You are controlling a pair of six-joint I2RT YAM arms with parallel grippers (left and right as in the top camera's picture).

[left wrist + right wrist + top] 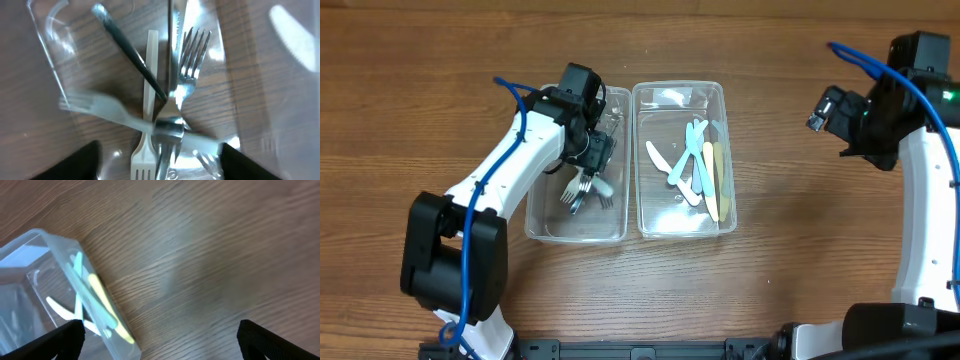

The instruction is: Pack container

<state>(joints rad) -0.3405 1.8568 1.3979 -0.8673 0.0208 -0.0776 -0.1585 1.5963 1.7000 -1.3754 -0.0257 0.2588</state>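
Wood-grain table [800,250] runs under both arms. Nearest, the left arm [510,160] slants up from its base over the left container [545,232]. The left gripper [592,157] points down at the forks [585,190] inside, fingers spread wide, holding nothing. The right container [728,150], touching the first, holds pastel plastic cutlery [700,165]. Farther right, the right gripper [823,108] hangs over bare wood, wide open and empty.

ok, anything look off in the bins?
Nothing spilled or damaged. One oddity: the forks in the left bin lie crossed in a heap, and one white fork is blurred in the left wrist view. In the right bin several knives lie crossed too.
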